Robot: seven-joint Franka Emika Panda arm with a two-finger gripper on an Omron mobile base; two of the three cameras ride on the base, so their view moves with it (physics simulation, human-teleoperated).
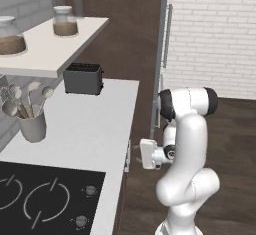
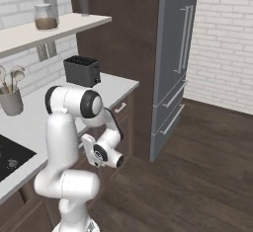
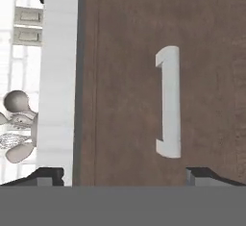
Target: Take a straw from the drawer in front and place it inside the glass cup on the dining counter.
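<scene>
Plain brown drawer [image 3: 134,76] front with unmarked silver handle [image 3: 169,102].

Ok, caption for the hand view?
Open claw facing the closed drawer, its pale handle ahead of the fingertips.

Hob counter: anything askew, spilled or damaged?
Nothing stands out. The black toaster, the grey utensil pot and the glass jars on the white shelf stand upright; the dark brown wooden drawer is shut, its handle intact.
</scene>
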